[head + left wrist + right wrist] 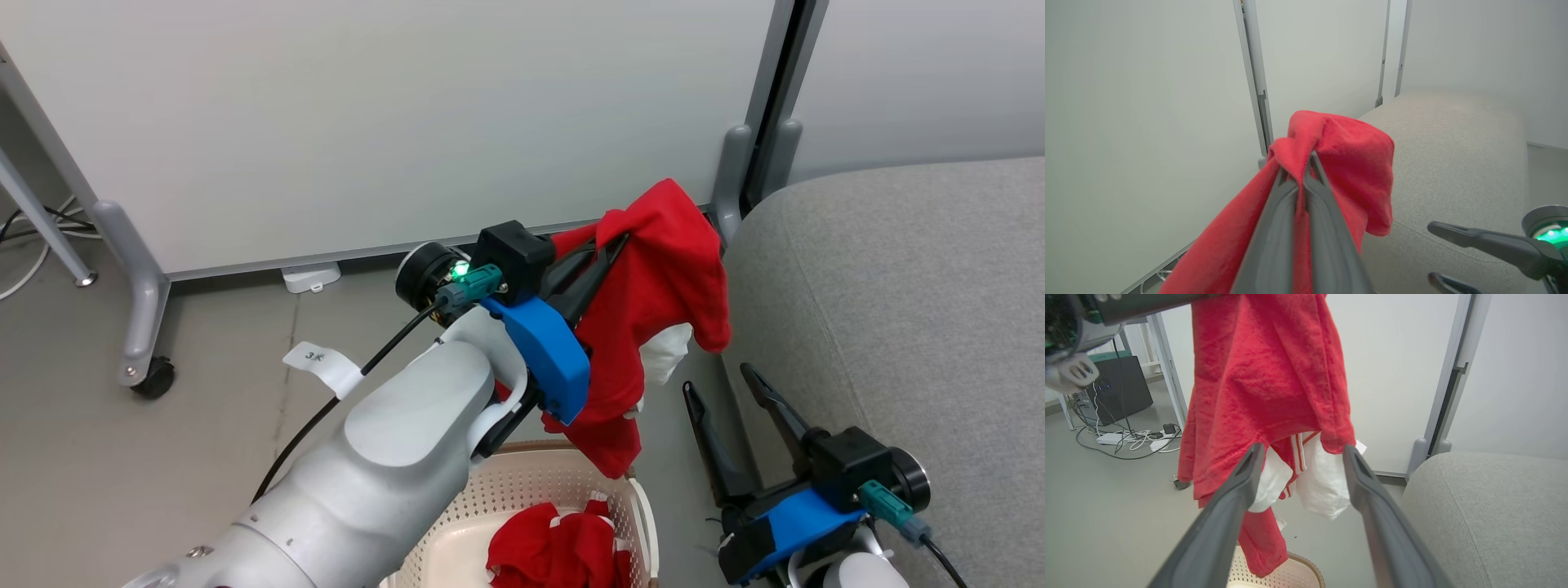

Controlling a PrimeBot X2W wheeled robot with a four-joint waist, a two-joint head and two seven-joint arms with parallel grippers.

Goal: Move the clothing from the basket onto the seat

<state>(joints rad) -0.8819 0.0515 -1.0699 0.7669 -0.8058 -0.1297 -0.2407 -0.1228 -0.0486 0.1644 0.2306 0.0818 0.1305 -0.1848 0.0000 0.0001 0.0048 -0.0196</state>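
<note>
One red garment (653,278) pinched by left fingers (1274,228) — a second garment (547,547) in the one basket (522,490); right fingers (1224,514) wide, empty.

The hanging red garment (661,269) is soft, matt cloth with a fuzzy, towel-like nap; its white trim (1323,486) looks smoother. The sofa (898,286) has grey, finely woven upholstery, matt and slightly grainy. The basket (522,490) is cream perforated plastic with a faint sheen and a brown woven-look rim band (555,447). The fingers of the left hand (1297,163) and the right hand (1303,451) look like dark grey, smooth, matt plastic. The left forearm (408,425) has a pale, satin-smooth shell, and its blue bracket (543,347) is matt plastic. The floor (204,457) is smooth and grey.
</note>
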